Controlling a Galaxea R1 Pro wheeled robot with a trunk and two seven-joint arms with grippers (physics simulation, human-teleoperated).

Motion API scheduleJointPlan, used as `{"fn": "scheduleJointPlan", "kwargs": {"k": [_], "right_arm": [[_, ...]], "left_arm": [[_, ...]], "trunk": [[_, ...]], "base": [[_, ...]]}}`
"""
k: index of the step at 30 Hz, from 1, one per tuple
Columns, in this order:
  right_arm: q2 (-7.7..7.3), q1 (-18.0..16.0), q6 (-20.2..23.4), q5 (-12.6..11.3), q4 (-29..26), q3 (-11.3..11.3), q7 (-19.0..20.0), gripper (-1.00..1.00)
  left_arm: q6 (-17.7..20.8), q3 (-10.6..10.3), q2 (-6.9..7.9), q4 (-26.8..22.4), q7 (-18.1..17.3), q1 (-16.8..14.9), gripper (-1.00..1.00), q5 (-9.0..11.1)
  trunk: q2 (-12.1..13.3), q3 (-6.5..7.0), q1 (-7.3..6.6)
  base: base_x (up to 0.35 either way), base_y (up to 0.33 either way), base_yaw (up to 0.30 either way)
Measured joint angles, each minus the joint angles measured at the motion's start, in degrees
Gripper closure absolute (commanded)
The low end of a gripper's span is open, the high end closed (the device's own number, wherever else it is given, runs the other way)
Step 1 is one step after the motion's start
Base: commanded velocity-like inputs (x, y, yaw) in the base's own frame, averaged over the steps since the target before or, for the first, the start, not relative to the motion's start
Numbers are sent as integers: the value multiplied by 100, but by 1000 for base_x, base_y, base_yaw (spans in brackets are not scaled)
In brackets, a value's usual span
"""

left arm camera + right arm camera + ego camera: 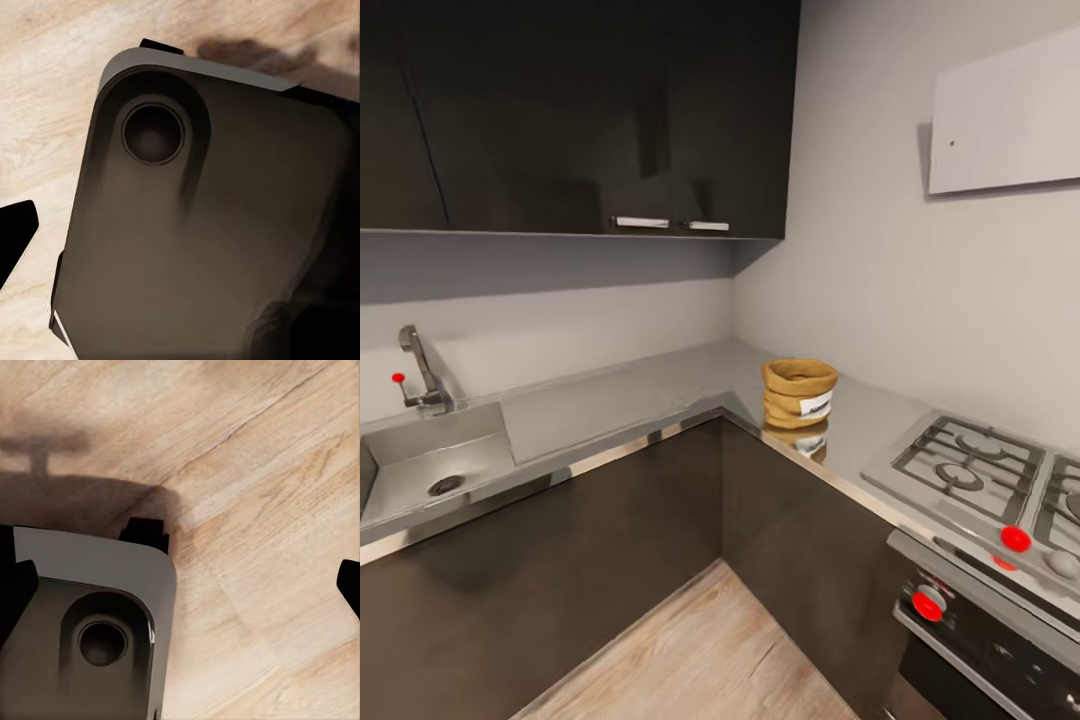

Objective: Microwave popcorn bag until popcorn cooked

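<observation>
Bag (pixel 799 392): upright on the countertop (pixel 660 385) near the inner corner, mouth open, white label facing the stove (pixel 985 490).
Sink (pixel 430 460): set in the countertop's other leg, well apart from the bag.
Left gripper: one dark fingertip (pixel 16 229) at the frame edge over the wood floor (pixel 45 112); spread or closed, cannot tell.
Right gripper: dark fingertips (pixel 349 581) at both edges, floor between them; jaws apart.
Robot base (pixel 217 225): grey body below both wrists.

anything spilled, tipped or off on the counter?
Nothing stands out. The popcorn bag stands upright on the countertop near the corner, between the sink and the stove, with no spill around it.
</observation>
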Motion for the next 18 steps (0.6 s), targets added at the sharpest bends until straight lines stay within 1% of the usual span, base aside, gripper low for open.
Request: {"fn": "scheduleJointPlan", "kwargs": {"k": [18], "right_arm": [[6, 4, 0, 1, 0, 1, 0, -100]], "left_arm": [[-9, -2, 1, 0, 0, 0, -100, -4]], "trunk": [[0, 0, 0]], "base": [[322, 135, 0]]}}
